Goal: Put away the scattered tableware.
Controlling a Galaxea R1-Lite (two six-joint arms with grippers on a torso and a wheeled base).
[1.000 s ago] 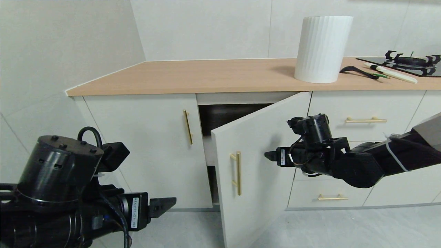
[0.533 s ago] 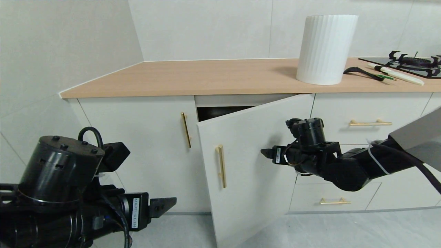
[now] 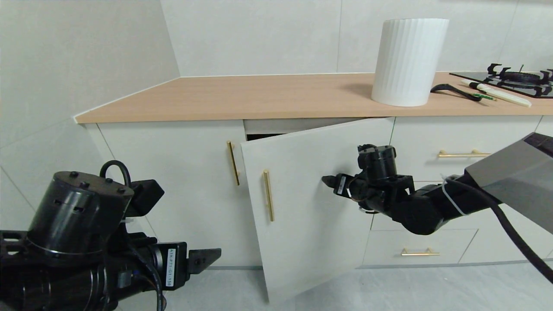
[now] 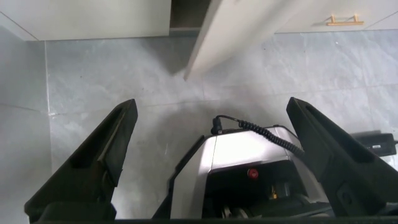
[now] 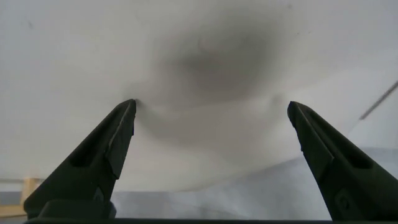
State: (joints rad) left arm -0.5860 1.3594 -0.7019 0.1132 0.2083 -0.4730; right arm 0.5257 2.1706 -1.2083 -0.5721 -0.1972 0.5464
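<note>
Nearly closed door [image 3: 309, 224] at right fingers [image 3: 329, 180]

The wooden countertop [image 3: 259, 96] runs above the right gripper [image 3: 325, 179]; up and to its right stands a white ribbed canister [image 3: 408, 60]; farther right lie a black utensil [image 3: 456, 91], a white utensil [image 3: 497, 94] and the hob [image 3: 518, 80].

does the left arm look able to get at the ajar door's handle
Probably yes: the left pincer hangs low, left of the door, and nothing stands between it and the handle.
</note>
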